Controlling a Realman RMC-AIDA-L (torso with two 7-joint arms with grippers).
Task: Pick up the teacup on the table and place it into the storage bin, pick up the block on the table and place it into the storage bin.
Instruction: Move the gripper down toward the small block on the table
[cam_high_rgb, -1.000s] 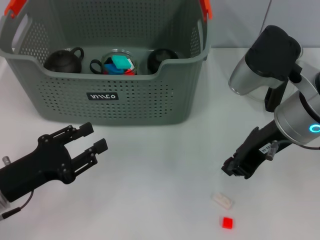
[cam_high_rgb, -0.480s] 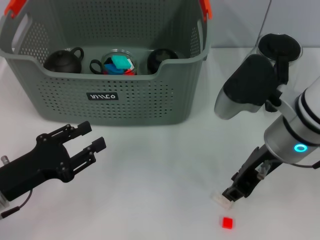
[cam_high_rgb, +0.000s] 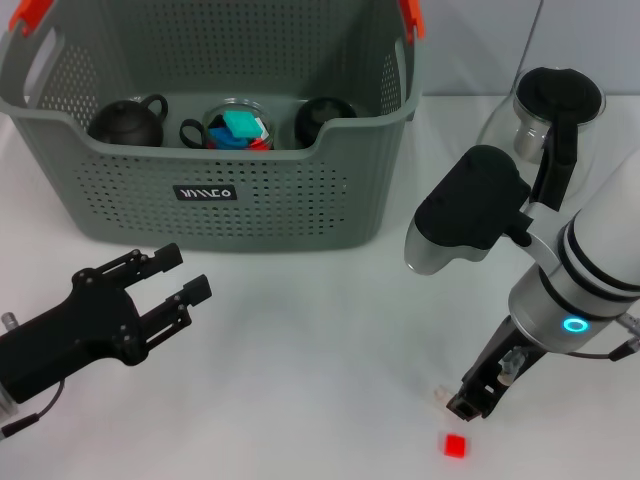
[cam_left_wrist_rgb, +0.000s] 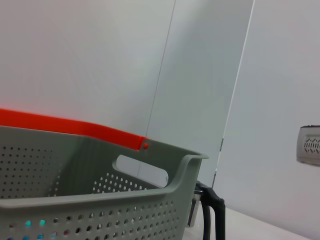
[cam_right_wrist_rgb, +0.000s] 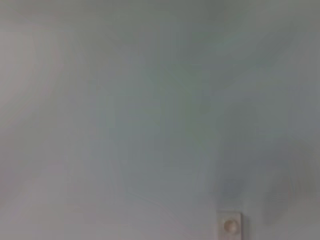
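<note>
The grey storage bin (cam_high_rgb: 260, 215) stands at the far left, and its orange-clipped rim (cam_left_wrist_rgb: 100, 210) shows at the lower left of the left wrist view. No teacup shows on the table; dark handled vessels (cam_high_rgb: 125, 122) and a glass cup of coloured pieces (cam_high_rgb: 235, 125) lie inside the bin. A small white block (cam_high_rgb: 438, 396) lies near the table's front right, also seen in the right wrist view (cam_right_wrist_rgb: 229, 225). My right gripper (cam_high_rgb: 468, 404) is lowered right beside it, covering most of it. A red block (cam_high_rgb: 455, 445) lies just nearer the front edge. My left gripper (cam_high_rgb: 192, 272) hovers open at the front left.
A glass kettle with a black lid and handle (cam_high_rgb: 555, 105) stands at the back right, behind my right arm. White tabletop (cam_high_rgb: 320, 340) stretches between the two grippers.
My right arm has swung forward and down, bringing its gripper from above the table onto the white block, which is now mostly covered. The left arm has not moved.
</note>
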